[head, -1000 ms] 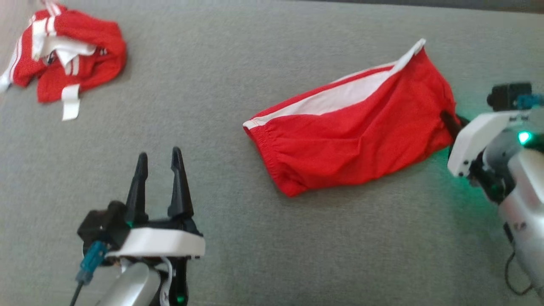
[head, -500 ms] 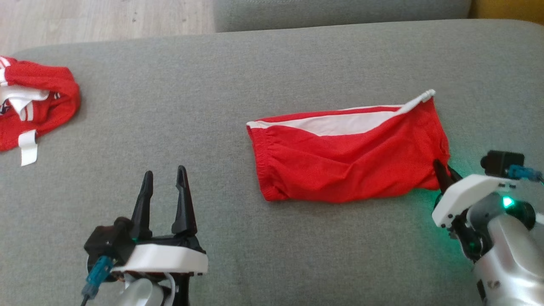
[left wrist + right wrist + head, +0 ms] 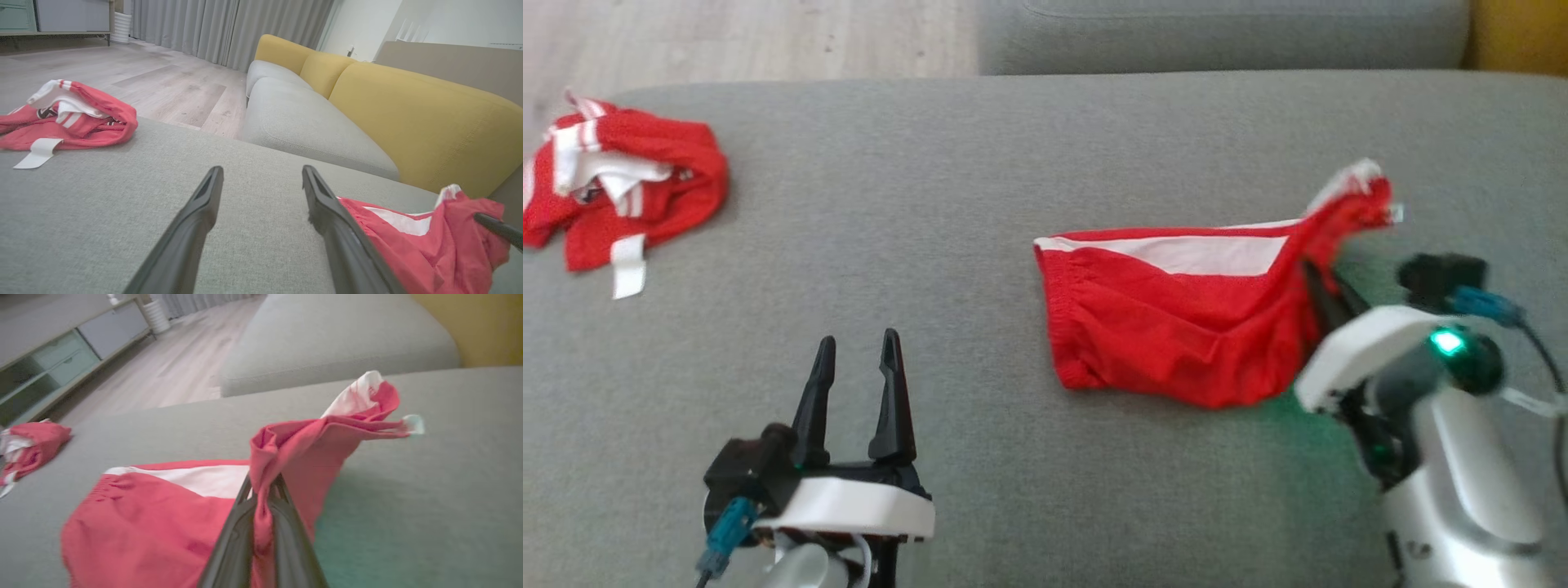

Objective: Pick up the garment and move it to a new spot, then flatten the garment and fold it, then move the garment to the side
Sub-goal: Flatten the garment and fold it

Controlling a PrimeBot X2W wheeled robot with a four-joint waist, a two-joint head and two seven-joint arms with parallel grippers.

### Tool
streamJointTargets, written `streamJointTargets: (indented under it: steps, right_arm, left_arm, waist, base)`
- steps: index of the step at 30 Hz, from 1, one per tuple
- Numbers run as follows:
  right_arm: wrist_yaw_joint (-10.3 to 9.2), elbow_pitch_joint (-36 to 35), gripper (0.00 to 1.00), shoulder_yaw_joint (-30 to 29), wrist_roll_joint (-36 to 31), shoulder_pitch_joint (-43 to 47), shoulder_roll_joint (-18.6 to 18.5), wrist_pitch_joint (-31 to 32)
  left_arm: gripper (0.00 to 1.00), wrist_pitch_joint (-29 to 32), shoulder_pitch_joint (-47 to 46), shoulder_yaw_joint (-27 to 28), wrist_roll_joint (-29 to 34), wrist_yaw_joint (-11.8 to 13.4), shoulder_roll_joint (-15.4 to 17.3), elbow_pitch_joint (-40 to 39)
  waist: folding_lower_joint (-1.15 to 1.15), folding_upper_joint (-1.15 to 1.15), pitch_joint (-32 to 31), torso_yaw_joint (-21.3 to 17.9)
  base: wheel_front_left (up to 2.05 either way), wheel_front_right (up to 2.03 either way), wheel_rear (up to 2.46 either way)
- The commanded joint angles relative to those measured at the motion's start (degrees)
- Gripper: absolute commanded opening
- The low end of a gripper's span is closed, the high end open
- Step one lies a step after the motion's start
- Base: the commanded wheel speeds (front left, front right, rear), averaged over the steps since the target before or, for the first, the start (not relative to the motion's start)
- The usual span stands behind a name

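The garment [image 3: 1176, 327] is a pair of red shorts with a white side stripe, lying on the grey cushion [image 3: 980, 180] right of centre. My right gripper [image 3: 1316, 282] is shut on its right end, and that edge is lifted and bunched; in the right wrist view the red cloth [image 3: 302, 457] is pinched between the two fingers [image 3: 245, 522]. My left gripper [image 3: 858, 359] stands open at the lower left, apart from the shorts, nothing between its fingers [image 3: 196, 220]. The shorts [image 3: 425, 245] show at the lower right of the left wrist view.
A second red and white garment [image 3: 621, 188] lies crumpled at the cushion's far left [image 3: 69, 118]. Beyond the cushion are wooden floor [image 3: 752, 37], another grey seat [image 3: 302, 126] and a yellow backrest [image 3: 429, 122]. A low cabinet [image 3: 69, 355] stands across the room.
My right gripper has pulled the garment's right end up and leftward, bunching it; the shorts look shorter. The head camera has shifted. My left gripper stays open.
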Motion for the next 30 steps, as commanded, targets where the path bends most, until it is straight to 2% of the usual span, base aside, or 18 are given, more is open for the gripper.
streamJointTargets:
  steps: [1, 3, 6, 12, 25, 26, 27, 30]
  right_arm:
    - [-0.04, -3.87, 0.00, 3.08, 0.15, -2.13, 1.07, 0.67]
    - [-0.04, -5.10, 0.00, 4.53, 0.26, -2.38, 1.38, 1.13]
    - [-0.04, -7.99, 0.00, 11.44, 1.72, -3.54, 2.19, 3.48]
    - [-0.04, -6.05, 0.00, 19.86, 3.06, -4.71, 2.41, 6.01]
    - [-0.04, -1.72, 0.00, 27.62, 5.35, -6.68, 2.45, 4.71]
    - [-0.04, -1.56, 0.36, 28.18, 5.03, -6.76, 2.45, 4.32]
    - [-0.04, -1.58, 1.00, 28.63, 5.03, -6.77, 2.45, 3.70]
    - [-0.04, -2.43, 1.00, 30.22, 5.88, -6.59, 2.45, 1.95]
  left_arm:
    - [1.00, -0.10, -0.62, 1.78, 0.43, 0.29, 0.79, -1.75]
    - [1.00, -0.03, -0.58, 1.67, 0.43, 0.31, 0.76, -1.80]
    - [1.00, 0.11, -0.53, 1.62, 0.46, 0.55, 0.85, -2.16]
    - [1.00, 0.01, -0.99, 1.88, 0.44, 0.62, 0.69, -2.39]
    - [1.00, -0.40, -1.18, 2.43, 0.41, 0.65, 0.30, -2.01]
    - [1.00, -0.41, -1.26, 2.39, 0.43, 0.65, 0.24, -1.97]
    - [1.00, -0.42, -1.34, 2.35, 0.45, 0.65, 0.17, -1.93]
    - [1.00, -0.44, -1.46, 2.30, 0.43, 0.62, 0.11, -1.75]
  waist:
    - [0.00, 0.00, -0.64, 1.16]
    - [0.00, 0.00, -0.72, 1.66]
    - [0.00, 0.00, -0.47, 3.20]
    - [0.00, 0.00, 0.47, 5.03]
    - [0.00, 0.00, 1.11, 4.71]
    - [0.00, 0.00, 1.17, 4.61]
    - [0.00, 0.00, 1.22, 4.52]
    - [0.00, 0.00, 1.29, 4.15]
  base:
    - [0.00, 0.00, 0.00]
    - [0.00, 0.00, 0.00]
    - [0.00, 0.00, 0.00]
    - [0.00, 0.00, 0.00]
    - [0.00, 0.00, 0.00]
    - [0.00, 0.00, 0.00]
    - [0.00, 0.00, 0.00]
    - [0.00, 0.00, 0.00]
